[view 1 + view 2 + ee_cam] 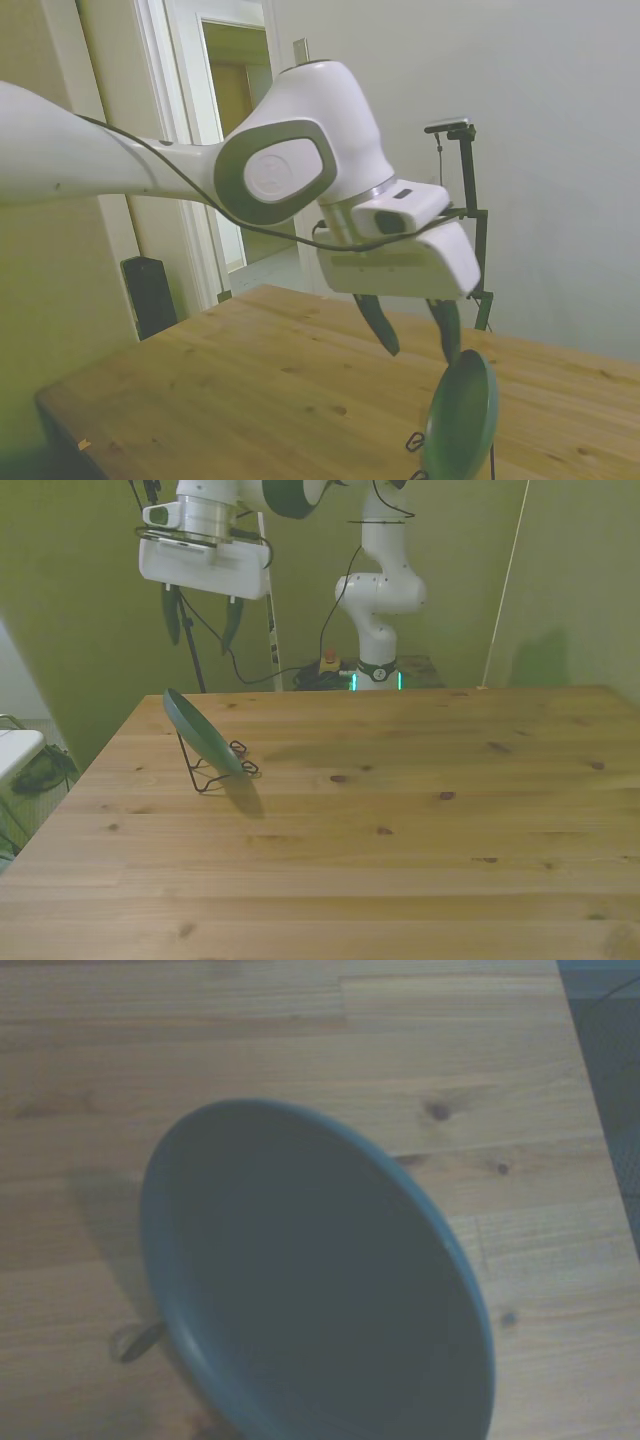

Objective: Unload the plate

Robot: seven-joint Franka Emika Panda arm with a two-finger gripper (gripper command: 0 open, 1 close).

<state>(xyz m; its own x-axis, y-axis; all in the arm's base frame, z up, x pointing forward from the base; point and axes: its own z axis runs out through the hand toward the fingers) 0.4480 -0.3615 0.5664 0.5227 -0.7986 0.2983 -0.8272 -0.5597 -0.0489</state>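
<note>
A knotty pine table [400, 820] with plank seams fills the scene, backed by plain pale walls; in the side view an open white-framed doorway [240, 150] is seen behind the arm, well back from the table. The plate [203, 734], dark green and matte, is propped at a steep tilt in a thin black wire rack [215, 770] near the table's corner at the front view's left (its concave face fills about a third of the wrist view [310, 1280]). The gripper [202, 620] is held above the plate, apart from it, with its dark fingers [380, 325] spread and nothing between them. A shadow is cast on the wood just beside the rack.
</note>
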